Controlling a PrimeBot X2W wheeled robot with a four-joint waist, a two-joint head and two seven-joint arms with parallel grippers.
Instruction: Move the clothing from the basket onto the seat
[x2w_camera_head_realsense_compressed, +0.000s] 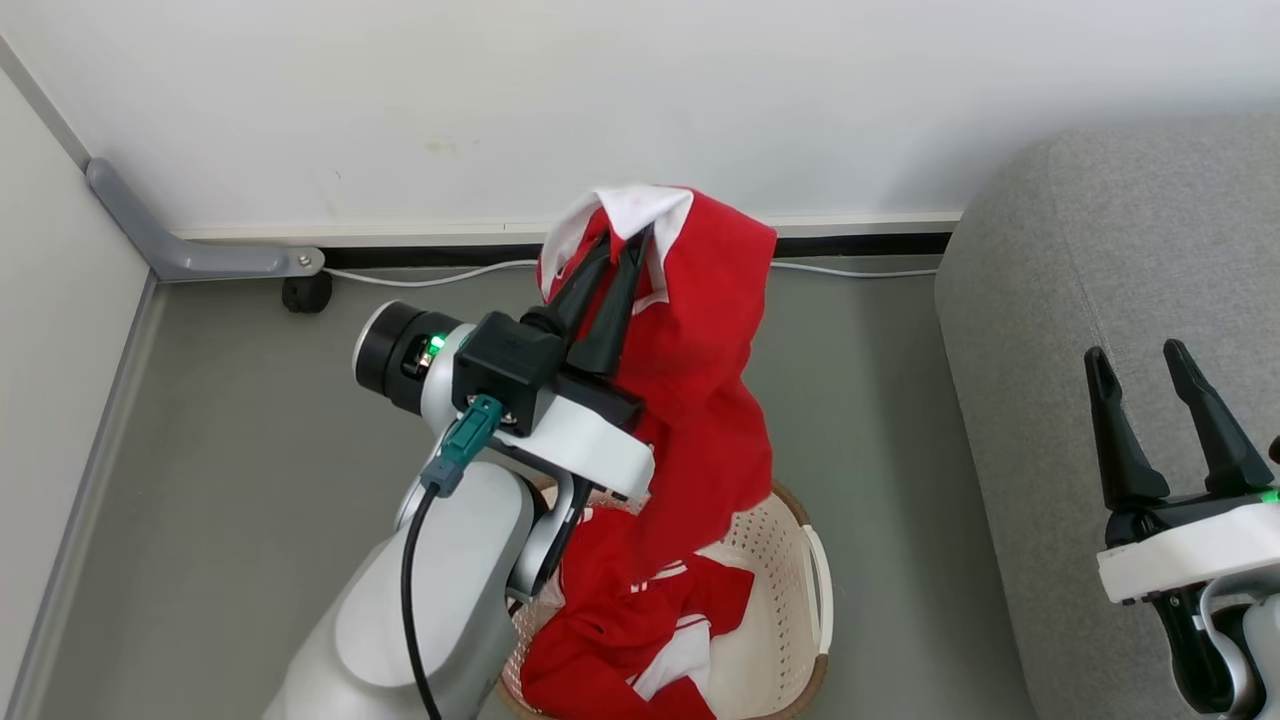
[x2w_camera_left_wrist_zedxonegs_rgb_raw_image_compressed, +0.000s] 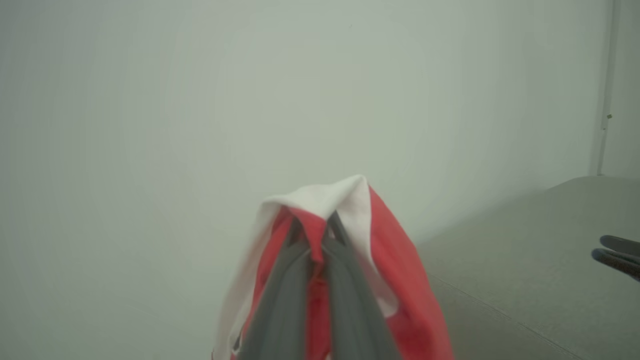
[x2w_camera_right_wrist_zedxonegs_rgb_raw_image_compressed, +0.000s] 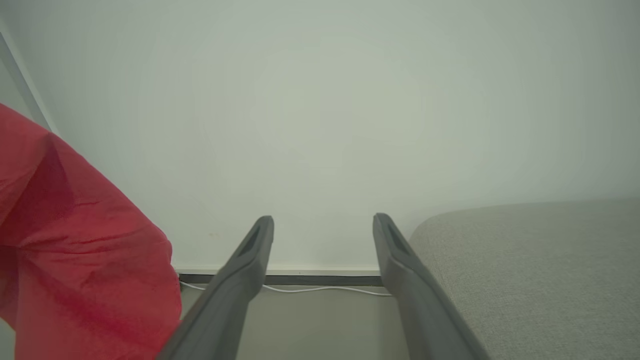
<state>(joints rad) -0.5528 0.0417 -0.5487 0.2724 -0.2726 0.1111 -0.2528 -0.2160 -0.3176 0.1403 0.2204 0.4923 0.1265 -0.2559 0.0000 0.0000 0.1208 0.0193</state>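
My left gripper is shut on a red garment with white trim, held high above the basket; its lower end hangs down to the basket. The left wrist view has the same garment draped over my closed fingers. A second red and white garment lies crumpled inside the cream perforated basket on the floor. My right gripper stands open with nothing between its fingers, over the grey seat at the right. In the right wrist view the hanging garment is at the left and the seat at the right.
A white wall with a dark skirting strip runs along the back. A white cable lies on the grey floor by the wall, near a small black wheel and a grey metal bracket in the left corner.
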